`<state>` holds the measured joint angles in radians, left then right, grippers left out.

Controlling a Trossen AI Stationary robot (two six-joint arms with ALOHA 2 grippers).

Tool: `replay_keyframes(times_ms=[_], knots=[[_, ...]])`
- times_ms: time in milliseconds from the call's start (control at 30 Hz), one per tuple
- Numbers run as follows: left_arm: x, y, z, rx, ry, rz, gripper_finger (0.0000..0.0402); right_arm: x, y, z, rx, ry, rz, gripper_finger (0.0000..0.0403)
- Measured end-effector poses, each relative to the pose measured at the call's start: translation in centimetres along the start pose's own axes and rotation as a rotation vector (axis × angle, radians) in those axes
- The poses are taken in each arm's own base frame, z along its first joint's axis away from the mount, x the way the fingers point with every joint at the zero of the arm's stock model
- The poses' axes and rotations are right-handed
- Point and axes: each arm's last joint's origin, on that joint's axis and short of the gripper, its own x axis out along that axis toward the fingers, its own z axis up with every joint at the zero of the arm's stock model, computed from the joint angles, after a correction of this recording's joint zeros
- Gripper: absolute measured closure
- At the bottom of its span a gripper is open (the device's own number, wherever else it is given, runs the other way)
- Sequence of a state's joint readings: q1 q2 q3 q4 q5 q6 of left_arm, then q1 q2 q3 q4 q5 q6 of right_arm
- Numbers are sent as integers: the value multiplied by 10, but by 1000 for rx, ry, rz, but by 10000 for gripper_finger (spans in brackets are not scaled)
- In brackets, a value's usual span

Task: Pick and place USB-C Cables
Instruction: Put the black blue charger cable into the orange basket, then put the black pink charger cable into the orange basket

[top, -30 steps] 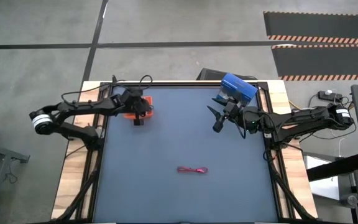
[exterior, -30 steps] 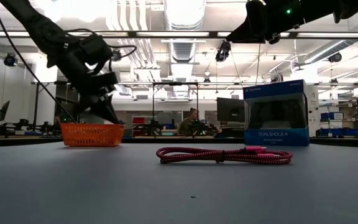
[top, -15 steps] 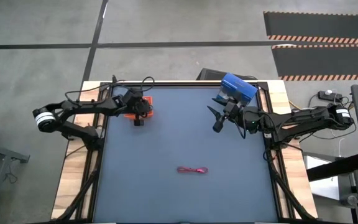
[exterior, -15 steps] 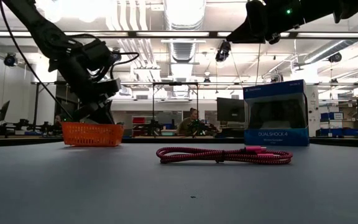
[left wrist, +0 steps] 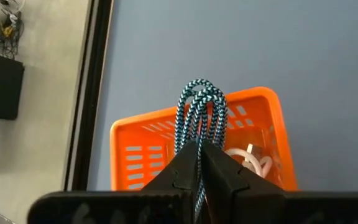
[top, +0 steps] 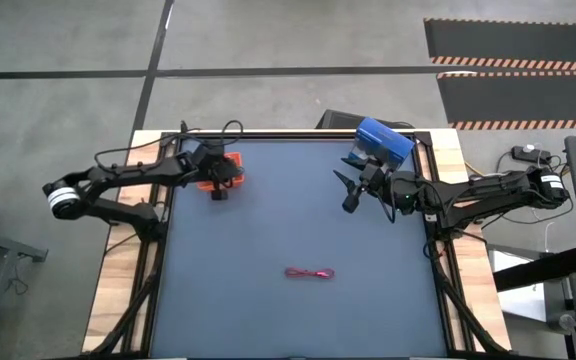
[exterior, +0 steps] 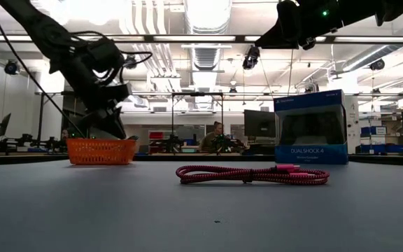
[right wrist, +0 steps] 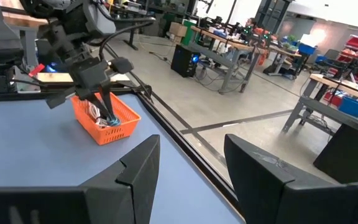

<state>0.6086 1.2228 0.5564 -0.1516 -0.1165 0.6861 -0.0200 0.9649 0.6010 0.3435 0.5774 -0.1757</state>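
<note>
My left gripper is at the table's far left, above the orange tray, and is shut on the teal cable. A white cable lies inside the tray. The red-pink cable lies flat mid-table, toward the near edge, and shows close up in the low view. No black cable shows. My right gripper hovers open above the table's far right, beside the blue box, touching nothing. My left gripper pinches the teal cable bundle between its two fingers, several strands together, just behind its looped end. The fingers come from above, pointing down into the tray. The loop sticks out past the fingertips over the tray's inside; whether it touches the tray I cannot tell.
The blue box stands upright at the table's far right edge. The orange tray sits near the far left corner. Dark table surface stretches between them and around the red-pink cable. A person sits in the room beyond the table.
My left gripper, still shut on the teal cable, has shifted slightly toward the table's left edge over the tray and tipped more steeply down. My right arm and the red-pink cable have kept still.
</note>
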Motion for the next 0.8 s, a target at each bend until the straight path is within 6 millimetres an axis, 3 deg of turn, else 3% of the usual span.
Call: replay_keyframes(times_ms=[333, 500, 800], knots=[[-23, 6, 4, -9, -73, 53, 396, 0, 0, 0, 3, 0, 0, 232], [-41, 6, 15, -109, -178, 71, 396, 0, 0, 0, 8, -1, 0, 232], [-67, -25, 47, -292, -419, -91, 396, 0, 0, 0, 0, -1, 0, 232]])
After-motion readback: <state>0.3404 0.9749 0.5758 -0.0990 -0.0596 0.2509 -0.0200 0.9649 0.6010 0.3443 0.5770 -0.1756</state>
